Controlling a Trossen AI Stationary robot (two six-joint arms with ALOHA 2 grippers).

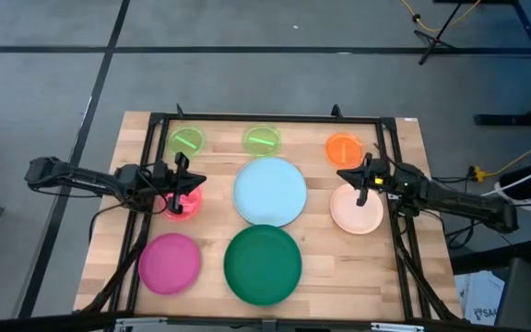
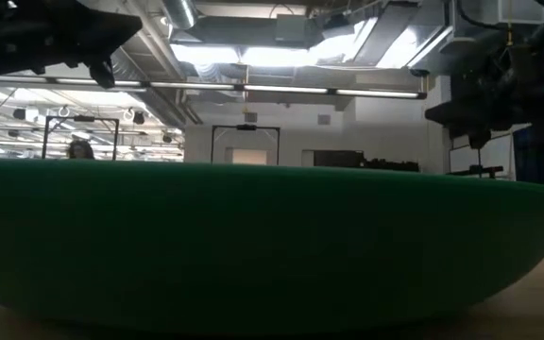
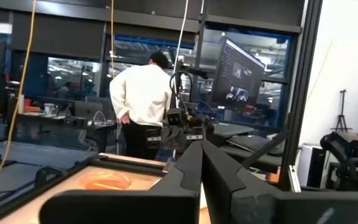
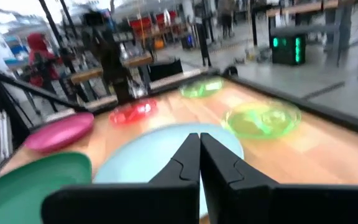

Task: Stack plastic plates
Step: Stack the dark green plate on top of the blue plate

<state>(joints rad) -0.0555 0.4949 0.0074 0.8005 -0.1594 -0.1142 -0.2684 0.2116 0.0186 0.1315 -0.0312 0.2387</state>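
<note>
Both end effectors, left [image 1: 194, 181] and right [image 1: 347, 174], hover closed over flat-lying, face-up plastic plates [image 1: 269, 191].

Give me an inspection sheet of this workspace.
Surface: wooden table inside a black frame.
Job's things: eight round plastic plates, all separate, none stacked: dark green, light blue, magenta, peach, orange, pink-red, two lime green.
Clutter: nothing seen.
Grippers: left tool over the pink-red plate, shut; right tool between orange and peach, shut.
Cables: yellow cable on the floor, right.
Surroundings: person in white top, monitor.
</note>
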